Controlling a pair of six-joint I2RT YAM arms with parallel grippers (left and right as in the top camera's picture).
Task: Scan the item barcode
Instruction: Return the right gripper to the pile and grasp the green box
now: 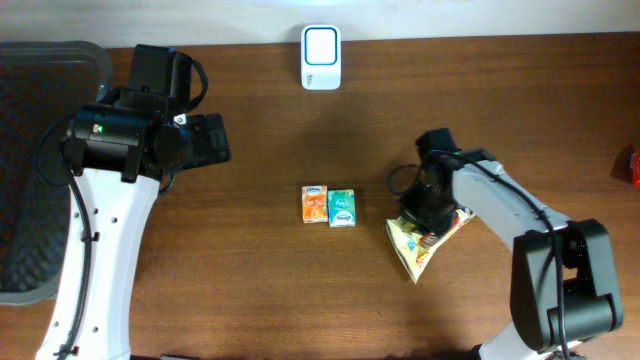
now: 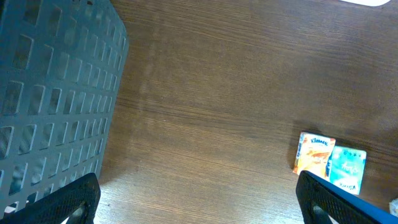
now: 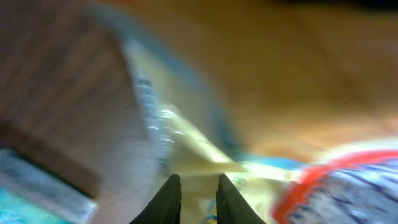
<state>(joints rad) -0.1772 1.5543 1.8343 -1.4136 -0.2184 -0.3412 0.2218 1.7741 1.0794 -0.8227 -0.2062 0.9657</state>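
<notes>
A yellow snack bag (image 1: 418, 245) lies on the wooden table right of centre; no barcode shows on it. My right gripper (image 1: 424, 208) is down on the bag's upper end. In the blurred right wrist view its two dark fingers (image 3: 170, 198) stand close together with the bag's (image 3: 205, 155) yellow film between them, so the gripper (image 3: 199, 182) is shut on the bag. A white scanner (image 1: 320, 57) stands at the table's back edge. My left gripper (image 1: 205, 140) hovers at the left, open and empty (image 2: 202, 211), its fingertips (image 2: 71, 199) far apart.
An orange tissue pack (image 1: 315, 205) (image 2: 314, 152) and a teal one (image 1: 342, 207) (image 2: 347, 168) lie side by side mid-table. A dark mesh basket (image 1: 30, 150) (image 2: 50, 93) fills the left side. Something red (image 1: 635, 165) sits at the right edge.
</notes>
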